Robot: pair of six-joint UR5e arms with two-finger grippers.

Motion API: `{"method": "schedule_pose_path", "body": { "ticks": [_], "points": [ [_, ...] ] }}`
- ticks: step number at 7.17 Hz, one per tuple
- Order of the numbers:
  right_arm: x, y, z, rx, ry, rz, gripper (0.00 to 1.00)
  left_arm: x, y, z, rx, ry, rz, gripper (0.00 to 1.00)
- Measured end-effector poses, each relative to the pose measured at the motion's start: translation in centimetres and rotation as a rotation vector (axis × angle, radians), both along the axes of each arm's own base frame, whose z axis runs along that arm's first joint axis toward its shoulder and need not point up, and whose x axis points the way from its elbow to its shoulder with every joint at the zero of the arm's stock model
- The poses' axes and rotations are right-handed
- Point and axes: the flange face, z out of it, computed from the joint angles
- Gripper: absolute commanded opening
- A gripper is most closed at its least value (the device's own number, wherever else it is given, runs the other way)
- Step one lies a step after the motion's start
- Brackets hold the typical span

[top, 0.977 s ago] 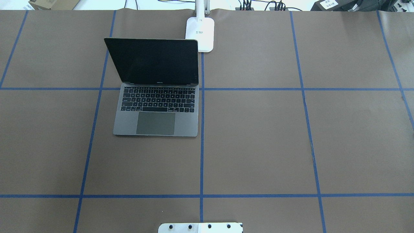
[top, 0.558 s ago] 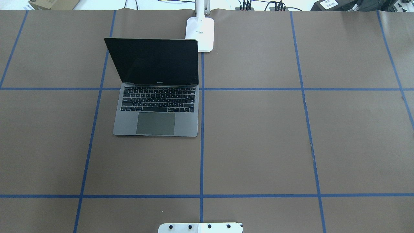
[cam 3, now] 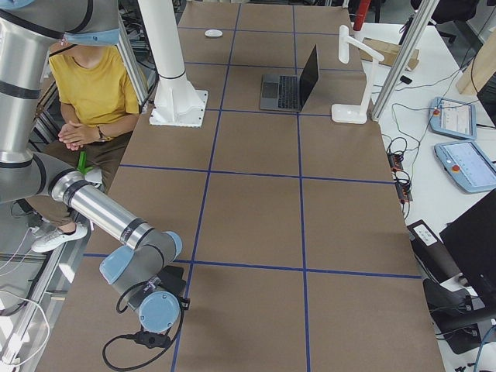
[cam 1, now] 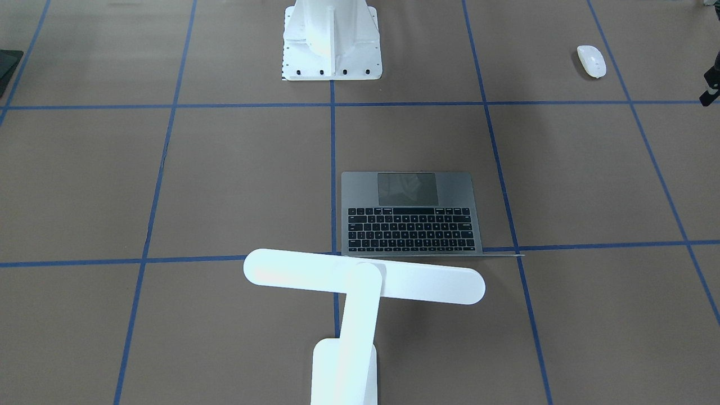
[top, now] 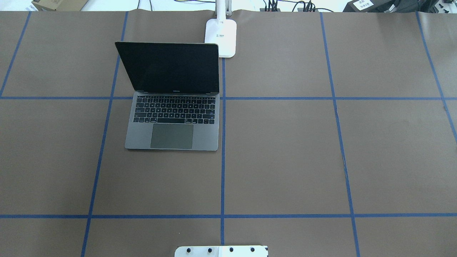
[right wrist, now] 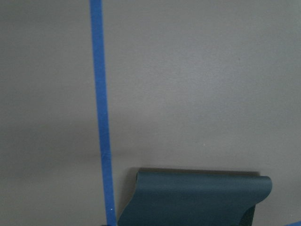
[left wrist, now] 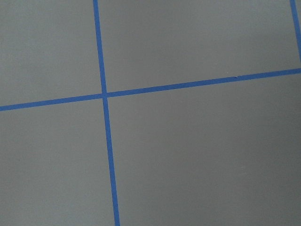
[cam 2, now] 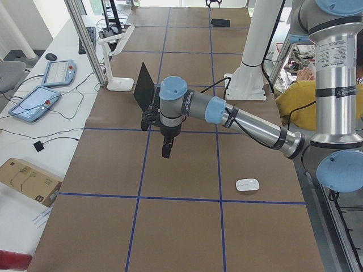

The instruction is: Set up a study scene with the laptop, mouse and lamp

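Observation:
The laptop point(top: 171, 123) stands open left of centre, screen dark; it also shows in the front view point(cam 1: 410, 214). The lamp's base point(top: 220, 37) stands just behind the laptop's right corner, and its bar head point(cam 1: 365, 278) hangs behind the laptop. The mouse point(cam 1: 592, 61) lies near the robot's side on its left, also in the left view point(cam 2: 247, 185). My left gripper point(cam 2: 166, 150) hangs above bare table beyond the mouse; it is open. My right gripper point(cam 3: 159, 310) is low at the table's right end; its fingers are hidden.
A black mat point(cam 3: 172, 277) lies under the right wrist and shows in the right wrist view point(right wrist: 197, 197). The white bolted pedestal point(cam 1: 332, 39) stands at the robot's edge. A person in yellow point(cam 3: 93, 85) sits beside the table. Tablets and cables lie on the far bench point(cam 3: 457, 132).

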Motion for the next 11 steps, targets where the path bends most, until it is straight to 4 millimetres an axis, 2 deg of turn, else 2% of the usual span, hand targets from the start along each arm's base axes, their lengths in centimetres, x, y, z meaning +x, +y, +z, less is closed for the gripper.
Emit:
{"method": "schedule_pose_path", "body": {
  "ticks": [2, 4, 6, 8, 9, 10, 11],
  "points": [
    [-0.3, 0.1, 1.0, -0.053, -0.005, 0.019, 0.87, 0.0, 0.0, 0.0, 0.001, 0.0, 0.0, 1.0],
    [-0.7, -1.8, 0.5, -0.099, -0.021, 0.067, 0.85, 0.0, 0.0, 0.0, 0.001, -0.001, -0.001, 1.0],
    [-2.0, -6.3, -1.1, -0.102, -0.027, 0.056, 0.86, 0.0, 0.0, 0.0, 0.001, -0.001, -0.001, 1.0],
    [-5.6, -10.4, -2.4, -0.052, -0.005, -0.074, 0.87, 0.0, 0.0, 0.0, 0.0, -0.001, 0.0, 1.0],
    [-7.3, -11.0, -2.7, -0.038, 0.014, -0.14, 0.88, 0.0, 0.0, 0.0, 0.0, -0.001, 0.0, 1.0],
    [-8.0, -10.5, -2.4, -0.035, 0.026, -0.177, 0.88, 0.0, 0.0, 0.0, 0.0, -0.001, 0.0, 1.0],
    [-7.9, -9.0, -1.6, -0.042, 0.043, -0.207, 0.89, 0.0, -0.1, 0.0, 0.0, -0.001, 0.0, 1.0]
  ]
}}
